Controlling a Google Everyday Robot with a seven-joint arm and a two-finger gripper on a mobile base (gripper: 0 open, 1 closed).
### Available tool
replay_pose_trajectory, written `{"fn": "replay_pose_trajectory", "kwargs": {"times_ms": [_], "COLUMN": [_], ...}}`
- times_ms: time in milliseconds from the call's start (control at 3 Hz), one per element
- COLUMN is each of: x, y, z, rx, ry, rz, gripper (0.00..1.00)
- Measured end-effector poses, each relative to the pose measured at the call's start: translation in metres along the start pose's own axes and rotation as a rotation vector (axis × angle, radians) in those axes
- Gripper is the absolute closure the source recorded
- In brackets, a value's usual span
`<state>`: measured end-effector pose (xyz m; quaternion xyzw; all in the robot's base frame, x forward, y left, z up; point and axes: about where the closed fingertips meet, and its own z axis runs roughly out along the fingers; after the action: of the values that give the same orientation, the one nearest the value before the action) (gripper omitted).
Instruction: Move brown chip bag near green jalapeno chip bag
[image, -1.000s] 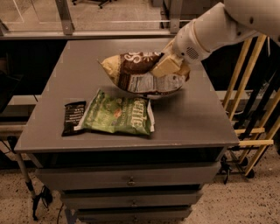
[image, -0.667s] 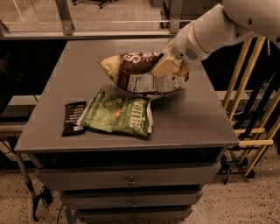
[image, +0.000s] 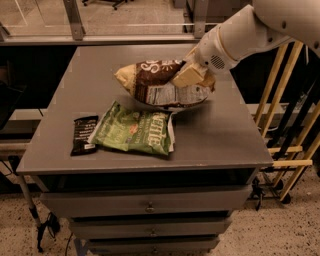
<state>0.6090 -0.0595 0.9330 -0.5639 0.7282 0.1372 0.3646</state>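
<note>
Opens gripper (image: 194, 76) to release right end of brown chip bag (image: 150, 82). Hangs above table (image: 225, 132); just behind green jalapeno chip bag (image: 131, 131).

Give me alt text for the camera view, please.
The robot's gripper is letting go of the brown chip bag over a grey table, just behind the green jalapeno chip bag, which lies flat beside a small black packet.
</note>
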Motion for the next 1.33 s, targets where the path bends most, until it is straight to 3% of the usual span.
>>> {"fn": "replay_pose_trajectory", "kwargs": {"times_ms": [333,667,1000,1333], "x": [-0.001,-0.001,0.007,0.031], "y": [0.001,0.002,0.009,0.031], "z": [0.001,0.003,-0.012,-0.035], "rx": [-0.003,-0.006,0.017,0.029], "ry": [0.000,0.000,0.000,0.032], "rz": [-0.002,-0.003,0.010,0.039], "gripper": [0.12,0.00,0.00,0.00]}}
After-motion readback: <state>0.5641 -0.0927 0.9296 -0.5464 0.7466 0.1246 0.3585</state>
